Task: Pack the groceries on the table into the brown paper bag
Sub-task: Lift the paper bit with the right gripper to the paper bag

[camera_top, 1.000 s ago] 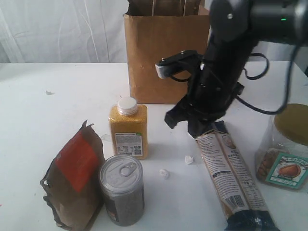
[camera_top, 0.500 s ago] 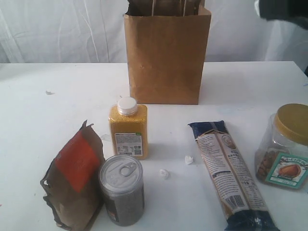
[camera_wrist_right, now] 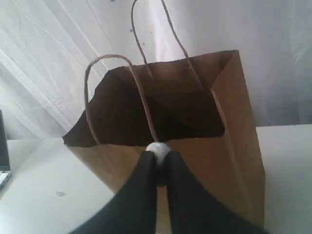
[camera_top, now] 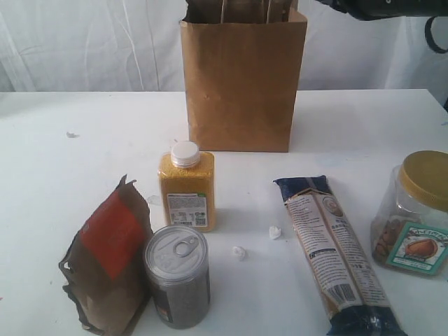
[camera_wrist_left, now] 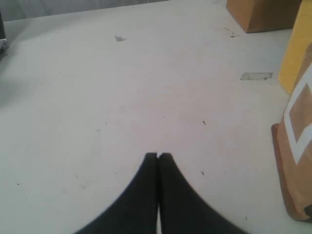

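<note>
The brown paper bag [camera_top: 241, 84] stands open at the back of the table [camera_top: 84, 168]. In front of it are the yellow-grain bottle [camera_top: 186, 185], silver can [camera_top: 177, 276], orange-labelled pouch [camera_top: 108, 259], pasta packet [camera_top: 336, 255] and gold-lidded jar [camera_top: 416, 213]. My right gripper [camera_wrist_right: 158, 156] hangs high, just before the brown paper bag's [camera_wrist_right: 234, 122] open mouth. It is shut on a small white item [camera_wrist_right: 158, 148], of which only a rounded tip shows. Only a bit of the right arm [camera_top: 378, 8] shows at the exterior view's top. My left gripper [camera_wrist_left: 158, 155] is shut and empty over bare tabletop.
Two small white scraps [camera_top: 275, 232] [camera_top: 239, 252] lie between the bottle and the pasta packet. In the left wrist view the pouch [camera_wrist_left: 297, 126] and bottle [camera_wrist_left: 300, 48] stand close beside the left gripper. A white curtain hangs behind the table.
The right arm has lifted from the table near the pasta packet's far end, left the middle of the exterior view and now sits at its top right, by the bag's mouth.
</note>
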{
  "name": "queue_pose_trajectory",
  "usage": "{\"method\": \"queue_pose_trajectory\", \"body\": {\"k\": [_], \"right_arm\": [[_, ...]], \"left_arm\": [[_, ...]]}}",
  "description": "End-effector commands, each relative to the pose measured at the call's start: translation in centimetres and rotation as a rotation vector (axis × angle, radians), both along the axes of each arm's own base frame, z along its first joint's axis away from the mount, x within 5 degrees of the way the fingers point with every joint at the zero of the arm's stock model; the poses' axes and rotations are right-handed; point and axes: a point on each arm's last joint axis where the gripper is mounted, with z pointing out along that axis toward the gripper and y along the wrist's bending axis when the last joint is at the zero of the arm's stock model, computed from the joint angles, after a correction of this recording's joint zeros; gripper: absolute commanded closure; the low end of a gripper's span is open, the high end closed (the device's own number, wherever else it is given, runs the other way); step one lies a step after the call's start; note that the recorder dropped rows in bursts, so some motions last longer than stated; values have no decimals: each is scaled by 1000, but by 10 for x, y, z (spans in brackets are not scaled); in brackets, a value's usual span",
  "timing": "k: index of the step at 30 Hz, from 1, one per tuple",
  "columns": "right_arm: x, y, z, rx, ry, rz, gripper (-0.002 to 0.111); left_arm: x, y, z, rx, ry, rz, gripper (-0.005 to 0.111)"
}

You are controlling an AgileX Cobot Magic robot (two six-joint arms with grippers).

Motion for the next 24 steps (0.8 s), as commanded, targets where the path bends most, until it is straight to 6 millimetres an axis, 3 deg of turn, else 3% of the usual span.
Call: {"method": "queue_pose_trajectory", "body": {"k": [1, 8, 12, 17, 24], "right_arm": [[28, 6, 1, -63, -64, 23, 108], [79, 27, -13, 8, -36, 87, 108], [97, 27, -20, 16, -49, 33, 108], [108, 22, -22, 54, -67, -66, 108], [102, 31, -25, 55, -26, 49, 104]], "left_arm": [[0, 0, -1, 0, -1, -6, 107], [0, 0, -1, 0, -1, -6, 107], [0, 0, -1, 0, -1, -6, 107], [0, 0, -1, 0, -1, -6, 107], [0, 0, -1, 0, -1, -6, 107]]}}
